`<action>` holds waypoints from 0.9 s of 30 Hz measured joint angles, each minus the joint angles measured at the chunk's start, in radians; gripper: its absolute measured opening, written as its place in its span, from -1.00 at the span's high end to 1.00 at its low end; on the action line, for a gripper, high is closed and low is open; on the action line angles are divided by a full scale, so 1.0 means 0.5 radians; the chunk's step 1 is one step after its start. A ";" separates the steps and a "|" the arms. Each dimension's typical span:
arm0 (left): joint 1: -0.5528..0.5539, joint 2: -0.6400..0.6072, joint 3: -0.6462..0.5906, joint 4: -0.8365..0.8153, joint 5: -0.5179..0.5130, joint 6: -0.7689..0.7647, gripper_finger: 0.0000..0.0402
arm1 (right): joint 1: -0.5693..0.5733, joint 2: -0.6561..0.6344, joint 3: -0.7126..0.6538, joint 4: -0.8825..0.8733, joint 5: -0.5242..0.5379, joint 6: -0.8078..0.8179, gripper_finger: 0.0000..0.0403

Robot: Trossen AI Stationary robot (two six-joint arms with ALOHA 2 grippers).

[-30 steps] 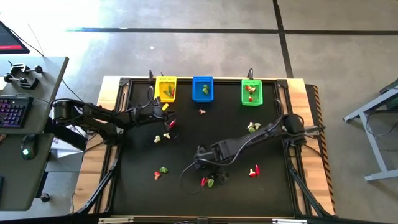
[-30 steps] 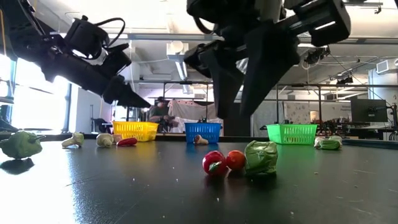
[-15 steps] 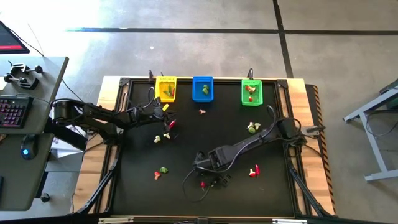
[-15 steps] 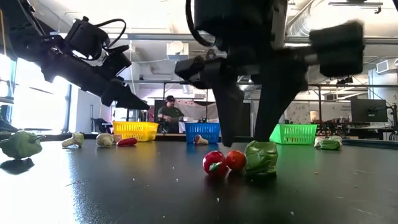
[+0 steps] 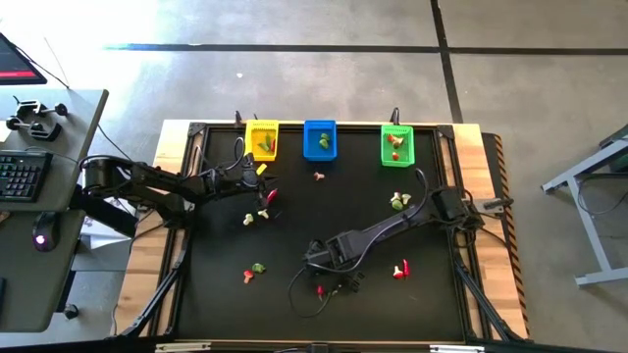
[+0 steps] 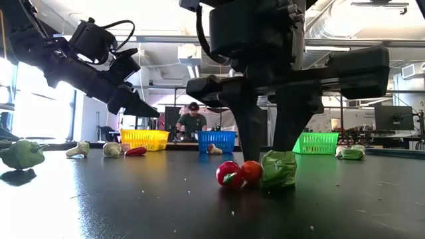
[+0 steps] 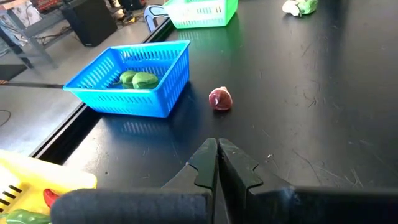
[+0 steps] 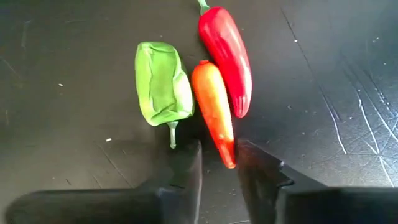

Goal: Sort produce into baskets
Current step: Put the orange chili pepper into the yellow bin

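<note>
A red chilli (image 8: 227,56), an orange chilli (image 8: 212,106) and a green pepper (image 8: 161,84) lie side by side on the black table; they also show in the low view (image 6: 251,170). My right gripper (image 8: 217,165) is open and points down over them. Its fingers stand on either side of the orange chilli's pointed end. My left gripper (image 7: 217,158) is shut and empty, above the table near the yellow basket (image 5: 262,139). The blue basket (image 5: 320,138) and green basket (image 5: 396,144) stand along the far edge. My right gripper comes from above with one finger (image 8: 186,171) and the other (image 8: 255,171) on either side of the orange chilli's pointed end (image 8: 227,158). The chilli lies flat on the table. I cannot tell whether the fingers touch it.
A mushroom-like piece (image 7: 220,99) lies in front of the blue basket. More pieces lie at the left middle (image 5: 263,204), near left (image 5: 255,270), right (image 5: 397,201) and near right (image 5: 400,270). A person shows in the room beyond the table (image 6: 192,119).
My right gripper has moved toward the table's near edge and come down over the two chillies and the green pepper, so that its fingers now reach close to the table around them. The produce has stayed in place.
</note>
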 joint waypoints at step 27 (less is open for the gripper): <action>0.000 0.001 0.000 0.022 0.002 -0.094 1.00 | -0.346 -0.207 -0.118 0.018 0.054 0.500 1.00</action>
